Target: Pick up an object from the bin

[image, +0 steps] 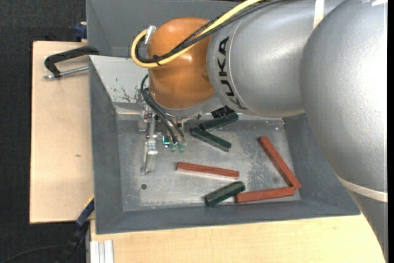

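Front wall: green block (225, 193) touching a red bar (265, 195). A grab here could snag both or jam against the wall.
Middle: red stick (206, 170) lying flat and alone, the likeliest pick. Flat things can skid away.
End effector (152, 154): low over bare bin floor (132, 178), just left of the stick. Spread or pressed together, cannot tell. Nothing seen in it, so it could close on air or scrape metal.
Back: green pieces (212, 137) overlapping, close under the arm.

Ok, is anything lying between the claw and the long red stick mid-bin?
Nothing visible does. The claw is low at the bin's left; the red stick lies just right of it, bare floor between. The dark green piece sits farther back, off that line.
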Robot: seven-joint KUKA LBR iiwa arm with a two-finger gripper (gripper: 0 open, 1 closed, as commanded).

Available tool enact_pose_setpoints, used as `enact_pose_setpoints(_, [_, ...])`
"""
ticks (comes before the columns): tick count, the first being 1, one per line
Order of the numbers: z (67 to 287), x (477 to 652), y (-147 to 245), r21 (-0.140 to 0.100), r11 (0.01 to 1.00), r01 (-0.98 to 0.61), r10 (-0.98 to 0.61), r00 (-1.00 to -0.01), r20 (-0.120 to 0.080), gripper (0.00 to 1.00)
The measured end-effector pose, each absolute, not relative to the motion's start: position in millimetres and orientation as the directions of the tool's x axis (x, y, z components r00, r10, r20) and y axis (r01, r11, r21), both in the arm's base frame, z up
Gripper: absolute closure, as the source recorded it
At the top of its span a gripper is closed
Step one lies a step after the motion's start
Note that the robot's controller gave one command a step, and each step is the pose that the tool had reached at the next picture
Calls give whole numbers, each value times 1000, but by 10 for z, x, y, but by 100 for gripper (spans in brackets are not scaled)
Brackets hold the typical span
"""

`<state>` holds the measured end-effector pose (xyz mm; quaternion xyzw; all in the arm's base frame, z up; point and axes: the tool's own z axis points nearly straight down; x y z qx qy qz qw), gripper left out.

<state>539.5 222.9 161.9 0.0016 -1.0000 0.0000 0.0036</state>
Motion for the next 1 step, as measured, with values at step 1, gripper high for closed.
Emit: enact_pose_setpoints(1, [660, 5240, 1747, -3, 1000, 15, 15, -1000, 8, 0])
